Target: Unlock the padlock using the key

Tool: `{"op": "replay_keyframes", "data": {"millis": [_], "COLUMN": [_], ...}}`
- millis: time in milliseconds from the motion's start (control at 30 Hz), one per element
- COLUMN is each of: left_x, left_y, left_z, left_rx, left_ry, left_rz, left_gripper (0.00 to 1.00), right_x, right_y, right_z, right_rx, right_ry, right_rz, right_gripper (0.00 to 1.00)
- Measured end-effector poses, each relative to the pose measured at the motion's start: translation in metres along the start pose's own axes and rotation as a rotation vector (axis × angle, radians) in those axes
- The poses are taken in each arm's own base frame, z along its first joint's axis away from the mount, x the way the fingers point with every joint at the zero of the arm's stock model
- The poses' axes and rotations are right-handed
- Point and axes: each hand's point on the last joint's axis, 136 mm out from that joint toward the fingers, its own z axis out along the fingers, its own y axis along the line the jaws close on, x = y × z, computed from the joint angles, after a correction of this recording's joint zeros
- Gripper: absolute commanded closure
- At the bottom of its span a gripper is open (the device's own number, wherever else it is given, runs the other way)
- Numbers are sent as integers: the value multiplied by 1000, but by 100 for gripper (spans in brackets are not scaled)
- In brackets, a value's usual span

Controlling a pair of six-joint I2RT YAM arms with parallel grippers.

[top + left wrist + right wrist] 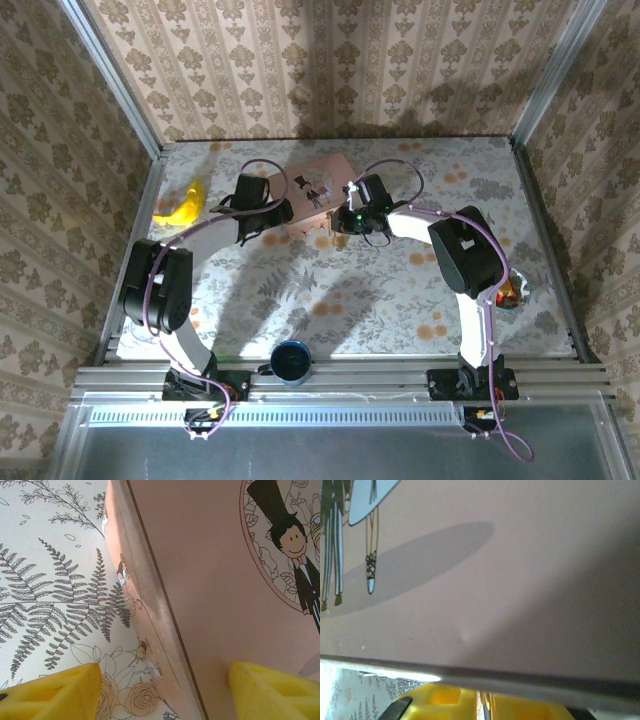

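The pink box (318,188) with a bride-and-groom picture lies at the back middle of the table, and both grippers are at it. My left gripper (277,211) is at its left side. In the left wrist view it (165,695) stands open across the box's edge (150,605), one yellow finger (55,692) over the cloth and the other (275,690) over the lid. My right gripper (347,217) is at the box's right near side. Its fingers (445,705) sit just below the box's rim (520,680), drawn together to a narrow slit (482,705) with a thin dark sliver in it. The padlock and the key are hidden.
A banana (183,205) lies at the left back. A dark blue cup (292,360) stands at the near edge between the arm bases. A small bowl with something red-orange (510,291) sits at the right. Patterned walls close the table on three sides.
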Motion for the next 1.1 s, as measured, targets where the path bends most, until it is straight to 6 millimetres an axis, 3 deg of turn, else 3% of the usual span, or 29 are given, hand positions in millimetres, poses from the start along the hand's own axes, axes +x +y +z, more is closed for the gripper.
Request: {"op": "replay_keyframes", "data": {"millis": [133,900,1100], "left_x": [0,1,16], "left_y": [0,-5,-16], "left_z": [1,-1,-9], "left_rx": [-3,-48,-52], "left_ry": [1,-21,-1], "left_rz": [4,51,85], "left_gripper": [31,30,15], "right_x": [1,6,22], "right_y": [2,9,10], "right_z": [1,-6,-16], "right_rx": [-5,-53,-22], "right_ry": [1,-134,-139], "right_rz": [4,154,198], "right_gripper": [100,100,100]}}
